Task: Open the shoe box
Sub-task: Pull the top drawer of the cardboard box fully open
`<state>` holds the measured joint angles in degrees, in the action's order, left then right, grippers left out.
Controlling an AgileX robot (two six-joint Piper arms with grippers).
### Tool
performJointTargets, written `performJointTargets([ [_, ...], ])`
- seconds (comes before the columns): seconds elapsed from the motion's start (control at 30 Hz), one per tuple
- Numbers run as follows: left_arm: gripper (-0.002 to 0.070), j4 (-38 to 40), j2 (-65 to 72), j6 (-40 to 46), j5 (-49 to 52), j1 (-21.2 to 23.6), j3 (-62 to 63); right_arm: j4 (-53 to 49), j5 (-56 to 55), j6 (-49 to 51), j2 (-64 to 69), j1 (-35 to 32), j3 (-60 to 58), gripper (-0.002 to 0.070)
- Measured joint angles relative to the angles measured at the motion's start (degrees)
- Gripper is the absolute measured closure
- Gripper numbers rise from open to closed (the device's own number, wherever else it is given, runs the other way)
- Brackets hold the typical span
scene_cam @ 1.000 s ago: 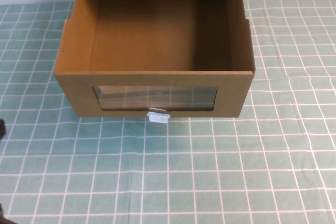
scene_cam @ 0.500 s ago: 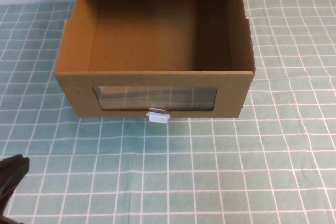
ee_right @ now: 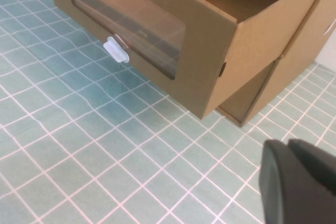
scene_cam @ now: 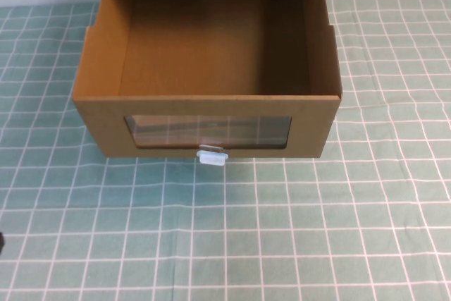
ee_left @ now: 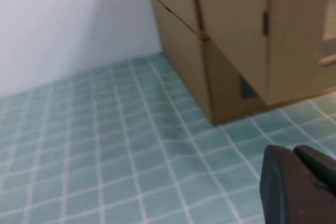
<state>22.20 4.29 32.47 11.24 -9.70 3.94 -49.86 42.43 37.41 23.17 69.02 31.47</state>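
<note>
Shoe box (scene_cam: 99,123) at the mat's (scene_cam: 296,230) far edge, slid open, white tab (scene_cam: 211,156) on its front edge, left gripper (ee_left: 294,153) closed off its left wall, right gripper (ee_right: 287,142) closed off its front right corner, bare mat between

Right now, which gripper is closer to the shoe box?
Left, probably. The left gripper hangs off the shoe box's front-left corner, just inside the high view; the right gripper, front-right, lies outside it.
</note>
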Motion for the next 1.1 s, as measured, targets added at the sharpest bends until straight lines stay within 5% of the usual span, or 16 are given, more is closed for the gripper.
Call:
performJointTargets([
  [0.13, 0.0680, -2.2, -3.6, 0.0, -6.4, 0.0, -4.7, 0.0, 0.0, 0.0, 0.0, 0.0, 0.0, 0.0689],
  [0.33, 0.0680, -9.6, -4.8, -1.4, -3.3, 0.0, -5.4, 0.0, -0.1, 0.0, 0.0, 0.0, 0.0, 0.0690],
  [0.67, 0.0680, -20.6, -4.9, -26.7, 10.5, 0.0, -5.4, -0.1, -0.1, 0.0, 0.0, 0.0, 0.0, 0.0689],
  [1.1, 0.0680, -21.4, -4.9, -28.3, 11.1, 0.0, -5.4, -0.2, -0.1, 0.0, 0.0, 0.0, 0.0, 0.0689],
])
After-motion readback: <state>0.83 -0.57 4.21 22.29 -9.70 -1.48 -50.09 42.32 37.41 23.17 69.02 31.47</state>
